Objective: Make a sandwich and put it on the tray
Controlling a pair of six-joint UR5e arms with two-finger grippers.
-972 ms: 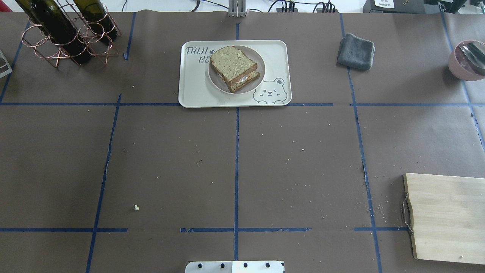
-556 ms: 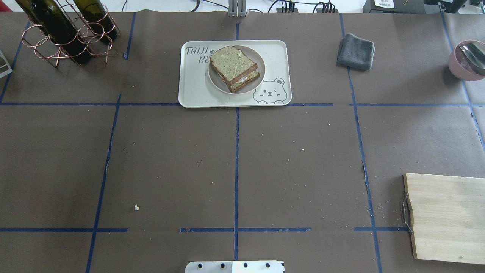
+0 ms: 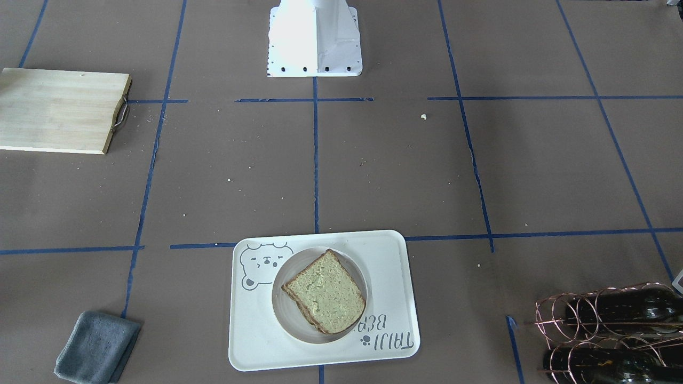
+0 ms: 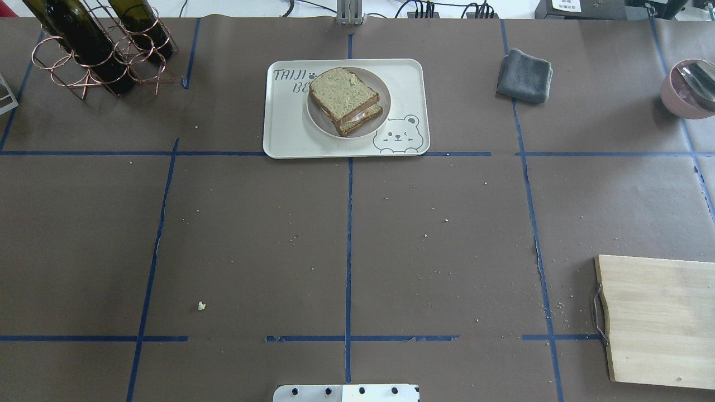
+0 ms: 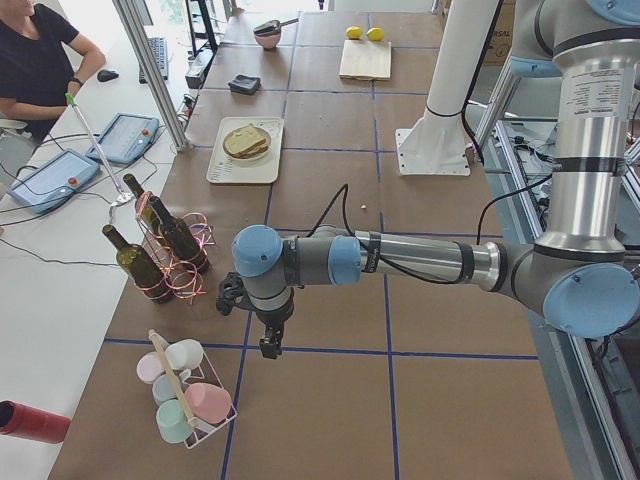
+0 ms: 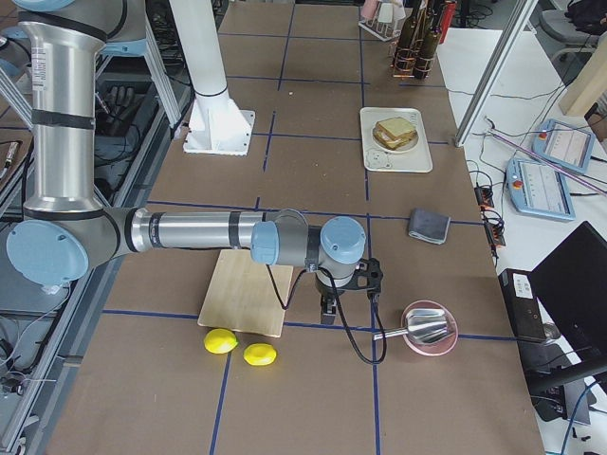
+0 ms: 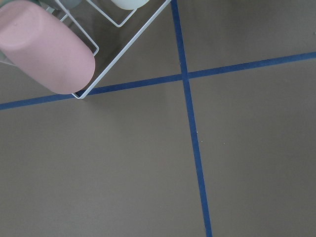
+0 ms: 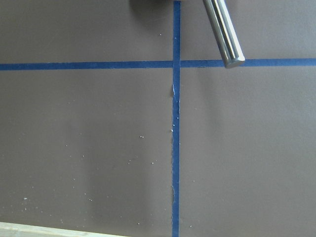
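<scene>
The sandwich [image 4: 345, 100], two slices of greenish-tan bread with white egg showing at its edge, lies on a small round white plate [image 4: 382, 109] that stands on the cream bear-face tray [image 4: 285, 131] at the table's far middle. It also shows in the front-facing view [image 3: 324, 292] on the tray [image 3: 256, 341]. My left gripper [image 5: 268, 345] shows only in the exterior left view, low over the table next to a cup rack; I cannot tell if it is open or shut. My right gripper [image 6: 327, 313] shows only in the exterior right view, between the cutting board and a pink bowl; I cannot tell its state either.
A copper wine rack with bottles [image 4: 95, 50] stands far left, a grey cloth [image 4: 524, 76] far right. A wooden cutting board [image 4: 659, 318] lies near right, a pink bowl with a metal ladle [image 4: 690, 89] at the right edge. Two lemons [image 6: 220, 341] lie by the board. A cup rack [image 5: 185, 395] stands by the left gripper.
</scene>
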